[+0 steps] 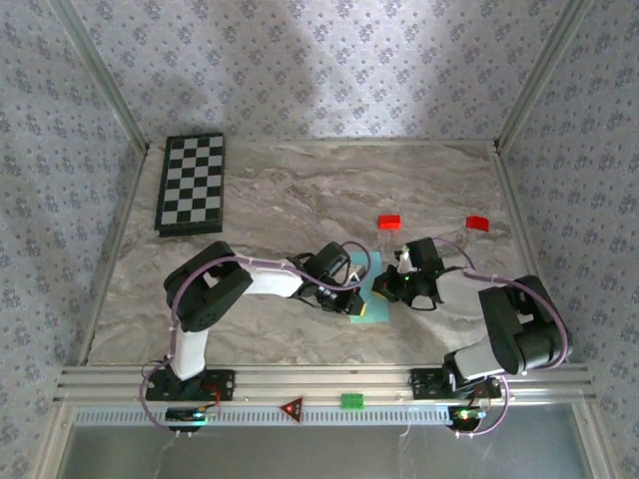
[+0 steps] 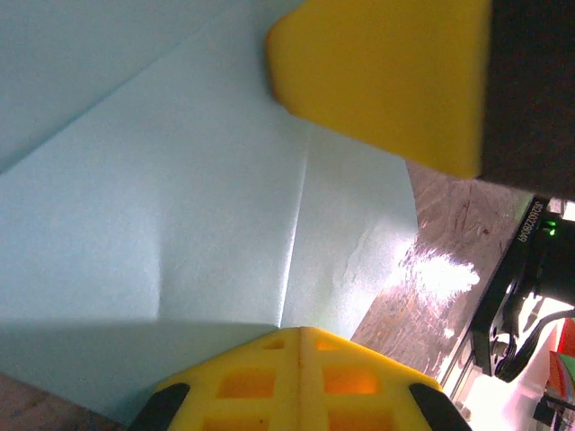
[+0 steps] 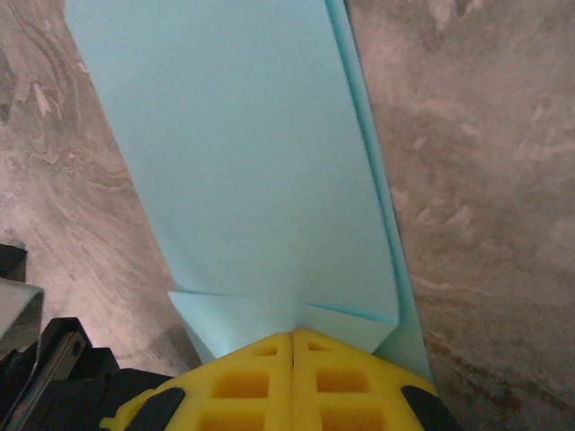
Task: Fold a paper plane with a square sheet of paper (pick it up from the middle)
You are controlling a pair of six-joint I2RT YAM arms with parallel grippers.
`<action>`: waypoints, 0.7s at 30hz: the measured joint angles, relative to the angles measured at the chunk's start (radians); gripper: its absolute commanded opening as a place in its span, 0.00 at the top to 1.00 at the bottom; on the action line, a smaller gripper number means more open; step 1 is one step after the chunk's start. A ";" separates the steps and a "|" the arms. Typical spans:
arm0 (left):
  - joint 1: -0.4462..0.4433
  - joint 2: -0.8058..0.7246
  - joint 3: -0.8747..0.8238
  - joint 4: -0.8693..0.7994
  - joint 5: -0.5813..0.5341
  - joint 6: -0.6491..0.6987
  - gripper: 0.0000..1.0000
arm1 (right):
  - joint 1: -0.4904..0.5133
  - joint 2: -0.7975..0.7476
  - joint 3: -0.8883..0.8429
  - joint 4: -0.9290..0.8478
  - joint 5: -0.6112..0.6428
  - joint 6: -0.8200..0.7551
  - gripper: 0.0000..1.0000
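Observation:
The light cyan-blue paper lies on the marble table between my two arms, folded into a long narrow strip. In the right wrist view the paper has two small flaps folded in at its near end. My right gripper is shut, and its tips meet the paper where those flaps join. In the left wrist view the paper shows a centre crease running into my shut left gripper. The right gripper's yellow fingers press on the paper opposite. From above, the left gripper and right gripper nearly touch.
Two small red blocks lie behind the grippers. A chessboard sits at the back left. A green block and a red triangle rest on the front rail. Bare marble flanks the paper.

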 measured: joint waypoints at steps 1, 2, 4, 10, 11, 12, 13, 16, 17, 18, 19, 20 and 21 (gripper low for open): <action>0.000 -0.003 -0.007 0.007 0.000 0.000 1.00 | 0.002 -0.017 0.000 -0.003 0.001 0.000 0.92; 0.000 -0.008 -0.016 0.015 0.000 0.000 1.00 | 0.006 -0.037 0.000 -0.002 0.002 0.002 0.92; 0.000 -0.016 -0.032 0.029 0.000 0.003 1.00 | 0.027 -0.068 0.000 0.003 0.008 0.008 0.92; 0.000 -0.023 -0.043 0.040 0.000 0.003 1.00 | 0.114 -0.058 -0.010 0.034 0.024 0.021 0.93; 0.000 -0.023 -0.043 0.040 0.000 0.003 1.00 | 0.124 -0.038 -0.013 0.039 0.026 0.023 0.94; 0.000 -0.023 -0.043 0.040 -0.001 0.003 1.00 | 0.130 -0.020 -0.015 0.041 0.026 0.023 0.94; 0.000 -0.023 -0.043 0.040 0.000 0.003 1.00 | 0.131 -0.002 -0.019 0.039 0.026 0.023 0.94; 0.000 -0.023 -0.043 0.040 -0.001 0.003 1.00 | 0.097 0.011 -0.023 0.039 0.009 0.011 0.94; 0.000 -0.023 -0.044 0.040 -0.001 0.003 1.00 | 0.075 0.012 -0.023 0.037 0.000 0.006 0.94; 0.000 -0.023 -0.044 0.040 0.000 0.003 1.00 | 0.052 0.014 -0.023 0.037 -0.006 0.000 0.94; 0.000 -0.023 -0.044 0.040 -0.001 0.004 1.00 | 0.019 0.017 -0.023 0.036 -0.016 -0.009 0.94; 0.000 -0.023 -0.044 0.040 0.000 0.005 1.00 | -0.013 0.020 -0.023 0.036 -0.026 -0.018 0.94; 0.000 -0.023 -0.044 0.040 0.000 0.006 1.00 | -0.036 0.022 -0.023 0.035 -0.032 -0.024 0.94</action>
